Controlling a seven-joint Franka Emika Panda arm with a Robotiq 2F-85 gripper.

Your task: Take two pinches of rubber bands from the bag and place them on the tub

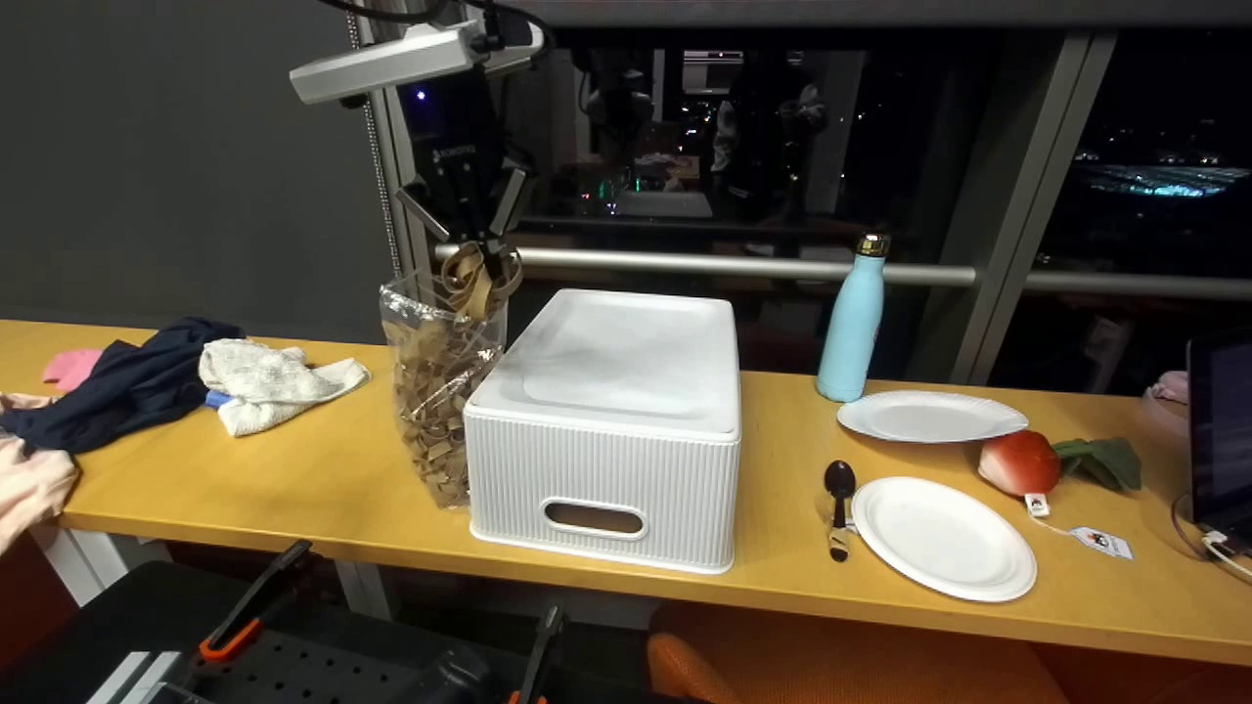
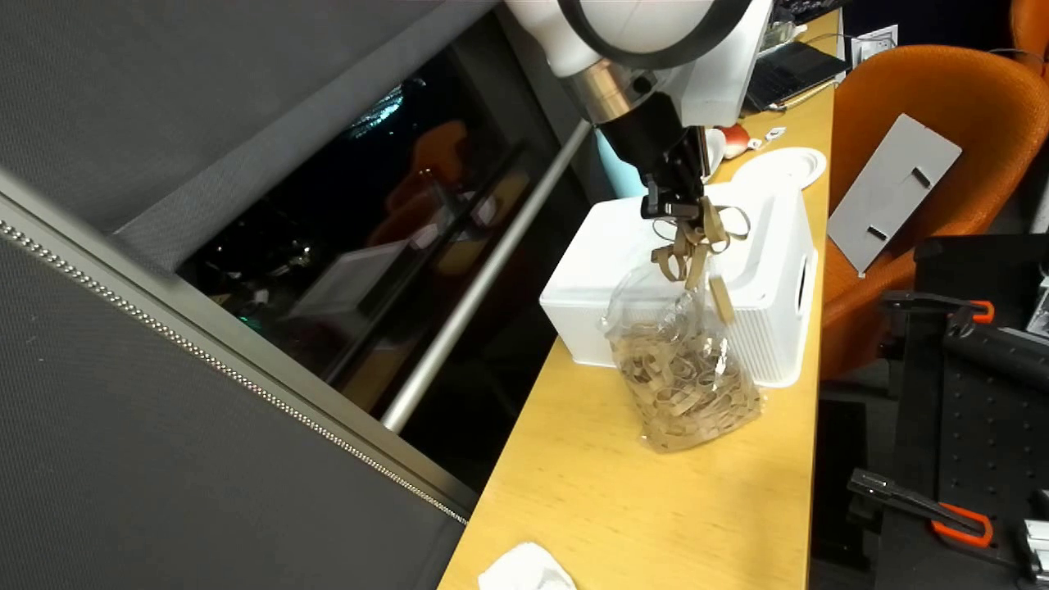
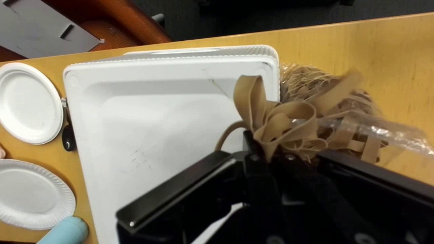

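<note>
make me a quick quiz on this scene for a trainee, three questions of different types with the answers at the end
1. Multiple choice: what is the pincer gripping?
a) a spoon
b) rubber bands
c) a plate

2. True or false: the blue bottle is standing upright.

3. Fill the gap: the clear bag sits right beside the white ____.

Key:
1. b
2. True
3. tub
</note>
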